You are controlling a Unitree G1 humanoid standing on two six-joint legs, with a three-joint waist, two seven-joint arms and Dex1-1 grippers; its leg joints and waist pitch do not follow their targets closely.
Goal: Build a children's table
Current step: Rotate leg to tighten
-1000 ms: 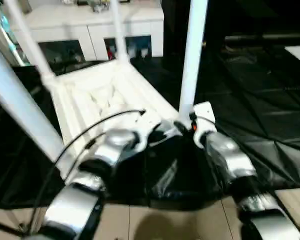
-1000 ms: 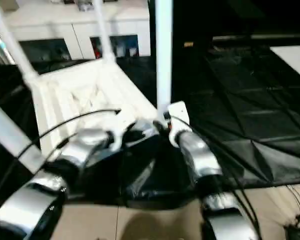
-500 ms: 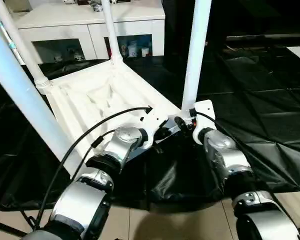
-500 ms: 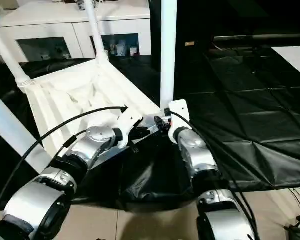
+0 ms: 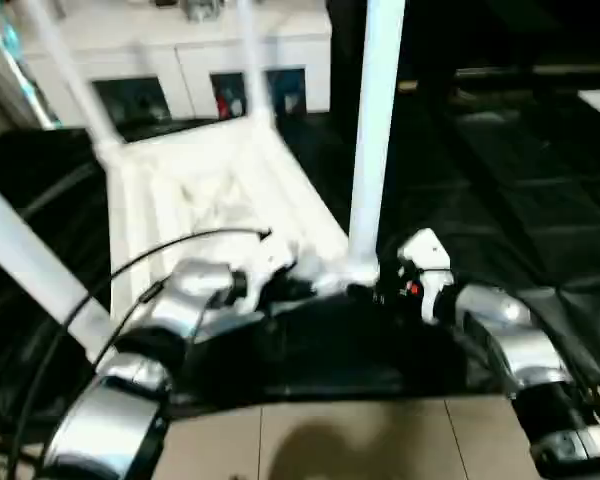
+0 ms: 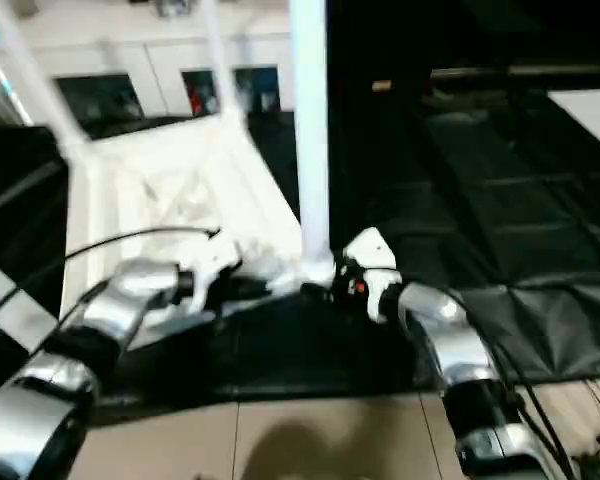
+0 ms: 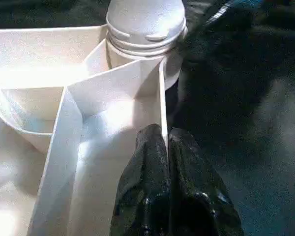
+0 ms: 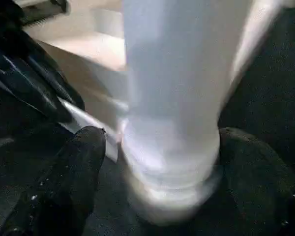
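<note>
The children's table top (image 5: 195, 190) lies upside down on the black-covered work table, with white legs standing up from its corner sockets. The near right leg (image 5: 373, 150) sits in its socket (image 7: 145, 24). My left gripper (image 5: 305, 288) is shut on the thin rim wall (image 7: 162, 98) just beside that socket, its black fingers (image 7: 155, 162) pinched together. My right gripper (image 5: 365, 292) is open at the foot of the same leg (image 8: 172, 98), one finger (image 8: 78, 167) standing clear on one side and the other finger (image 8: 250, 167) close on the far side.
Other legs rise at the near left (image 5: 30, 265), far left (image 5: 75, 80) and far right (image 5: 252, 60). A white glass-door cabinet (image 5: 180, 60) stands behind. Black cover (image 5: 520, 200) spreads to the right. Tiled floor (image 5: 330, 440) lies below the table edge. A black cable (image 5: 130, 280) loops over my left arm.
My right gripper's fingers have spread wider around the foot of the near right leg. The left gripper has stayed shut on the rim. The table top has shifted.
</note>
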